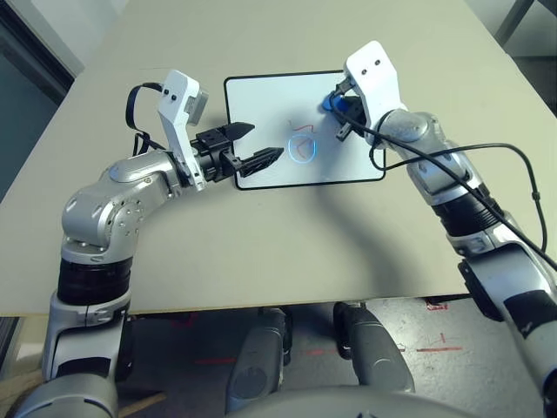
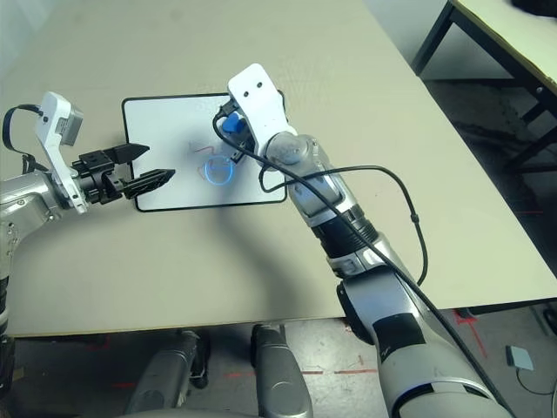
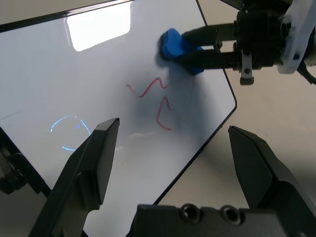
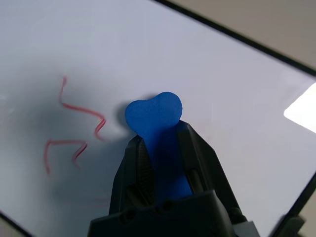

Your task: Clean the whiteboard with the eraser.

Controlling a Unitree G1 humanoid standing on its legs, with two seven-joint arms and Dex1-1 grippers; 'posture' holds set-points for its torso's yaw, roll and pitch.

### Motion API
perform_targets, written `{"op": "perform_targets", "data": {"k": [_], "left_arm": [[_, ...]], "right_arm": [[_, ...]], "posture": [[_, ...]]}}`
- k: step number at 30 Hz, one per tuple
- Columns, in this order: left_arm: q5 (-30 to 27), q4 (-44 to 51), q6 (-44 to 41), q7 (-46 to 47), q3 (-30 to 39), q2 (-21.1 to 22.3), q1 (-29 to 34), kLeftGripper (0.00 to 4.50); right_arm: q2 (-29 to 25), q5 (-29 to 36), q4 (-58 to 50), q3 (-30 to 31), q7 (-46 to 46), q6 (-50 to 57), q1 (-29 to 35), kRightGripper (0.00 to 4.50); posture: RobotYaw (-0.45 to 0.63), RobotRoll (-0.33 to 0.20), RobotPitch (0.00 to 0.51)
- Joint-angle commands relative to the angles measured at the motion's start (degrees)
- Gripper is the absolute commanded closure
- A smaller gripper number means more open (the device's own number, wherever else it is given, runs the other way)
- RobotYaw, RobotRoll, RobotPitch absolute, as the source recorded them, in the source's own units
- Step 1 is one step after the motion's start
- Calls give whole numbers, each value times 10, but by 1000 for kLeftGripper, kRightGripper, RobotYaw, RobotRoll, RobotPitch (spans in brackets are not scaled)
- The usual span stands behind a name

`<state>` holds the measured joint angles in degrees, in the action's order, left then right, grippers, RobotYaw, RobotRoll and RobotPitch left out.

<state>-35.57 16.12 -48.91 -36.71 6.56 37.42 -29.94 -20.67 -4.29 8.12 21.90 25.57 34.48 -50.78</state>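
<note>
Eraser (image 4: 157, 129) clamped between our right gripper (image 4: 163, 148) fingers, tip poking past them onto whiteboard (image 1: 261, 104), so we can wipe. Red scribbles (image 4: 74, 128) lie just beside tip, unwiped. Our left gripper (image 1: 261, 146) hovers spread apart, empty, over board's left edge, likely ready to steady it.

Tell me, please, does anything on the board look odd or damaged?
Nothing looks damaged. The whiteboard lies flat, with red scribbles still on it and a blue ring of light reflected in it. The eraser sits in the right hand.

place: lab/workshop; evid: red tape marks on floor (image 1: 439, 335); plain beige table (image 1: 261, 252); 2nd bench (image 2: 513, 35)
</note>
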Motion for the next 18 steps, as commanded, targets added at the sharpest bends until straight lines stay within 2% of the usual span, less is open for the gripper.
{"op": "perform_targets", "data": {"k": [1,9,14,18], "left_arm": [[-5,17,-12,3,4,5,4,0],[-6,18,-17,6,4,2,2,0],[-6,17,-18,6,4,1,1,0],[-6,16,-18,8,1,-3,0,0]], "right_arm": [[11,-4,-6,3,13,36,37,3650],[20,-13,-37,5,26,60,67,3655],[14,-21,-15,-11,25,47,47,3674],[-1,-35,29,-34,8,7,0,3675]], "posture": [[79,0,196],[77,0,203],[72,0,205],[70,0,205]]}}
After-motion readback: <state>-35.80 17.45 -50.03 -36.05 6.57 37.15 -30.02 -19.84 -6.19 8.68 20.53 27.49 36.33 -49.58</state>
